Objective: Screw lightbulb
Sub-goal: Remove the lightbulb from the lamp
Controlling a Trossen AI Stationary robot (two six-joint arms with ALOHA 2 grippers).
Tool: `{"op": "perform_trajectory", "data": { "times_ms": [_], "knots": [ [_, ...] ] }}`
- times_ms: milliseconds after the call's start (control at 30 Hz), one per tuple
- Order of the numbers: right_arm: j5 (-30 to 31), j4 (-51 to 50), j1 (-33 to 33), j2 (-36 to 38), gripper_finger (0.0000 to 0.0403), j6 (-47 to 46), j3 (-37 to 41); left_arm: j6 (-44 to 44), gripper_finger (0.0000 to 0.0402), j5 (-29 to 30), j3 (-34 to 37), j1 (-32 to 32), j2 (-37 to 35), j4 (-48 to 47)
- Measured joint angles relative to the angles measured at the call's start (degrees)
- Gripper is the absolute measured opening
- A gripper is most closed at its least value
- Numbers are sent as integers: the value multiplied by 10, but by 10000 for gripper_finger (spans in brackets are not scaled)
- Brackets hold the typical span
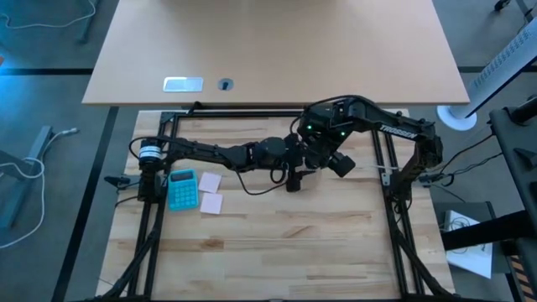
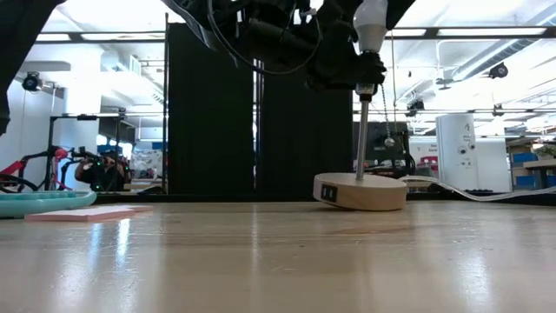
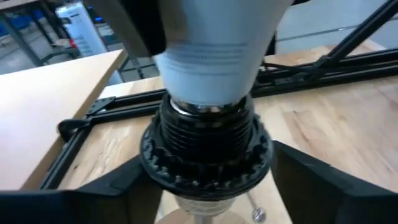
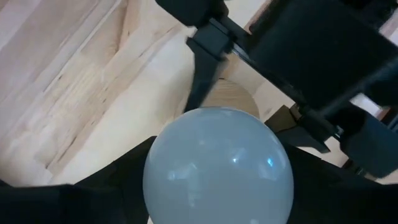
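Bulb point(image 3: 211, 43) sits in socket point(image 3: 208, 140); right tool point(image 4: 217, 180) clamped on bulb, left tool point(image 3: 205, 180) opening around socket. Keep bulb straight, turn gently w/o cross-threading

Not seeing much readable here. The right arm point(image 1: 401, 131) is showing some white lettering along its link, but it's too tiny to make out.

Both arms reached inward and met near the table's middle, toward its far edge. The left gripper point(image 3: 205, 186) was opening around the socket — the right gripper point(image 4: 217, 180) clasped the lightbulb point(image 4: 217, 171).
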State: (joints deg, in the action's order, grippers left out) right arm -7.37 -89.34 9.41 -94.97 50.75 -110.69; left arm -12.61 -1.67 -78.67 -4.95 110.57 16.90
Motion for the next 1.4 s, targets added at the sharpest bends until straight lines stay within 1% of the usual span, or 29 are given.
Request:
{"op": "perform_trajectory", "data": {
  "times_ms": [100, 200, 300, 400, 500, 633, 700, 833, 933, 1067, 1233, 1400],
  "knots": [
    [0, 0, 0, 0, 258, -11, 0, 7, 287, -29, 0, -3, 0, 0],
    [2, -3, 0, 0, 262, -12, 0, 18, 299, -60, 0, -14, 11, 18],
    [2, -2, 1, 0, 258, -12, 1, 40, 298, -109, -1, -31, 22, 32],
    [0, 1, 0, 0, 253, -17, 1, 46, 290, -163, 0, -43, 21, 19],
    [-3, 2, 0, 0, 255, -24, 2, 10, 284, -186, 0, -51, 12, -13],
    [0, 0, 1, 0, 261, -25, 2, -43, 284, -202, 2, -68, 12, -30],
    [0, -2, 1, 0, 259, -25, 2, -53, 284, -228, 2, -79, 13, -33],
    [-1, -4, 0, 0, 253, -24, 2, -54, 284, -301, 0, -107, 18, -31],
    [-5, -5, 0, 0, 255, -23, 2, -54, 284, -338, -1, -127, 29, -5],
    [-8, -6, 0, -1, 260, -23, 2, -45, 284, -407, -1, -142, 57, 48],
    [-33, -6, 0, -1, 255, -26, 2, -46, 284, -473, -42, -144, 108, 51],
    [-34, -6, 0, -1, 259, -47, 2, -50, 284, -503, -95, -147, 139, 52]
  ]
}}
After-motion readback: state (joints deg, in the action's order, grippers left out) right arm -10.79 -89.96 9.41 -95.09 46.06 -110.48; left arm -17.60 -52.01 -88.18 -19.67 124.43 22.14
